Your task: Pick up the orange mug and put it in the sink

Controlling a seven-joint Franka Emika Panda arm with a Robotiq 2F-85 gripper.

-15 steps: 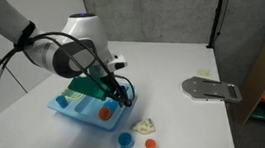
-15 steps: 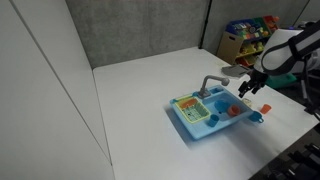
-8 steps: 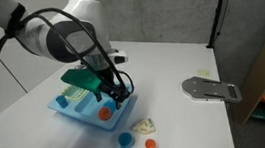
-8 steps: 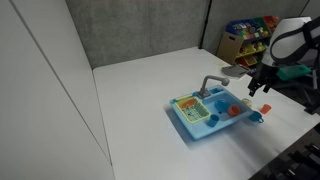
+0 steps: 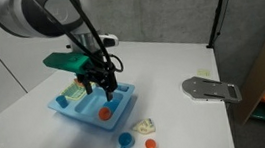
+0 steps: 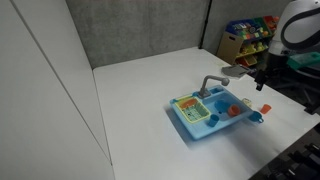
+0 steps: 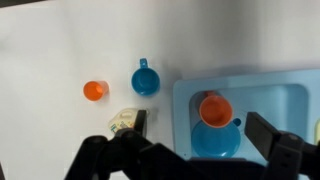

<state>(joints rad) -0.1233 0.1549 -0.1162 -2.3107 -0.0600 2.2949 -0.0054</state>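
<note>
The orange mug (image 7: 215, 108) sits upright in the basin of the light blue sink (image 7: 190, 90), on a darker blue round patch. It shows in both exterior views (image 5: 105, 113) (image 6: 236, 111), inside the sink (image 5: 71, 109) (image 6: 192, 122). My gripper (image 7: 203, 128) hangs above the basin with its jaws wide apart and nothing between them. The mug lies below the gap, well clear of both fingers. In the exterior views the gripper (image 5: 104, 86) (image 6: 264, 82) is lifted above the sink's end.
A blue mug (image 7: 146, 80) (image 5: 126, 140), a small paler orange piece (image 7: 95, 91) (image 5: 150, 144) and a cream toy (image 7: 125, 120) (image 5: 144, 128) lie on the white table beside the sink. A grey flat object (image 5: 212, 88) lies further off. The grey faucet (image 6: 210, 83) stands at the sink's back.
The arm has risen away from the sink with the jaws open. The orange mug stays in the basin where it was.
</note>
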